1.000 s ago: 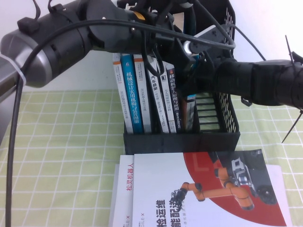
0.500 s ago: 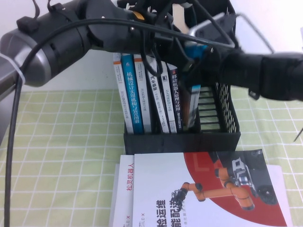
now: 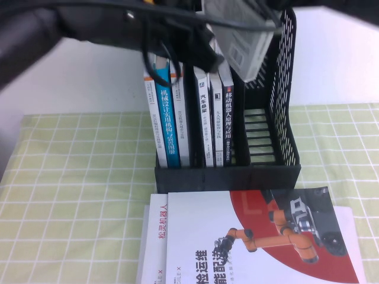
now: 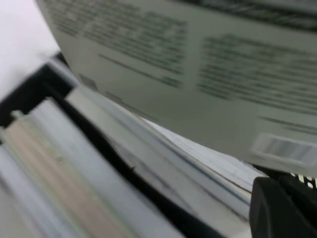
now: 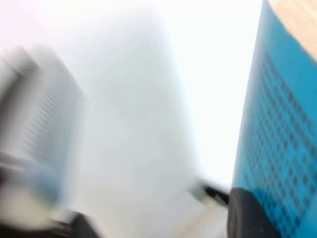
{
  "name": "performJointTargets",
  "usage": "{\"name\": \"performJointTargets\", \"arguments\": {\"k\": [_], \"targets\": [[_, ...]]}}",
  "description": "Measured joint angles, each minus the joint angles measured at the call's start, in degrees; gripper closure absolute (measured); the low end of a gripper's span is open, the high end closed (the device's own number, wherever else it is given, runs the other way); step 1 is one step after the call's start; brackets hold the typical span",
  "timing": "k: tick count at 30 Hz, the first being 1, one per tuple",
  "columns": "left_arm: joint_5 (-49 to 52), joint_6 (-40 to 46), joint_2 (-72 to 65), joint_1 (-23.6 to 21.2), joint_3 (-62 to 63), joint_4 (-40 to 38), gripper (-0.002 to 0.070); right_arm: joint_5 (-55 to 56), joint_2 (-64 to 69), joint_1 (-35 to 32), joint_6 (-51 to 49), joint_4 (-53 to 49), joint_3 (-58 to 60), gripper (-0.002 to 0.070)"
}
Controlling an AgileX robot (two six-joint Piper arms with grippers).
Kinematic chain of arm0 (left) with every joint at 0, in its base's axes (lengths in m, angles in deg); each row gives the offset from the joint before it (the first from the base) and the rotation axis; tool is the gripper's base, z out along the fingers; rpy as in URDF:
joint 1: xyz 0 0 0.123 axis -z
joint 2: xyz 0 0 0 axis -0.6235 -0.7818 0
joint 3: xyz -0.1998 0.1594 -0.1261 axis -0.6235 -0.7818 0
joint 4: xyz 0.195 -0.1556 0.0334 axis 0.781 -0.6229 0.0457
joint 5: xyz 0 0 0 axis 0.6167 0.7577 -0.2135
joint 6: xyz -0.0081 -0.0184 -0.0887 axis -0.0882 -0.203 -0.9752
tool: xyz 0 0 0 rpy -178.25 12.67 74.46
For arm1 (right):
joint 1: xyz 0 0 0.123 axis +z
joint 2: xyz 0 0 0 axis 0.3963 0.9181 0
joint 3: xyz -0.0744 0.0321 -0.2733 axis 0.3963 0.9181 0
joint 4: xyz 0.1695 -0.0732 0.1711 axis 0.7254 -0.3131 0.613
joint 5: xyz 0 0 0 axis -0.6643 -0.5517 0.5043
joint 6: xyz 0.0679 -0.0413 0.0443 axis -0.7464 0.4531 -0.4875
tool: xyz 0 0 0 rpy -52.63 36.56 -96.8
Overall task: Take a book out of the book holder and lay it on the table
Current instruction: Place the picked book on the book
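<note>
The right gripper's fingers (image 5: 252,218) clasp the book (image 3: 246,38) above the book holder (image 3: 284,171).

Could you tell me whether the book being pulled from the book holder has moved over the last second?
Yes. The book has risen: earlier it stood in a slot of the book holder; now it hangs tilted above the holder's top edge, leaving that slot vacant.
</note>
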Motion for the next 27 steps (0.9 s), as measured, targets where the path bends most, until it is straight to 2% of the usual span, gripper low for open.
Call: {"name": "performJointTargets", "arguments": {"k": [3, 8, 12, 15, 21, 27], "targets": [[2.0, -5.0, 3.8, 0.0, 0.0, 3.8, 0.0678, -6.3, -4.8, 0.0, -6.6, -2.6, 0.0, 0.0472], [9.2, -9.8, 9.0, 0.0, 0.0, 8.2, 0.0678, -19.8, -12.0, 0.0, -17.6, -16.5, -0.5, 0.0472], [15.7, -11.1, 12.4, -0.1, -0.1, 9.0, 0.0678, -30.5, -16.6, 0.0, -24.1, -27.0, -0.6, 0.0473], [17.0, -11.8, 15.6, -0.1, -1.7, 8.1, 0.0678, -37.4, -18.8, 0.0, -28.6, -33.6, -0.6, 0.0473], [14.2, -15.6, 25.2, -0.2, -12.6, 5.8, 0.0678, -52.2, -20.4, 0.0, -37.2, -43.1, -0.7, 0.0473], [10.1, -25.4, 34.8, -0.2, -30.1, 8.1, 0.0678, -60.8, -20.4, 0.7, -43.3, -53.4, -0.7, 0.0473]]}}
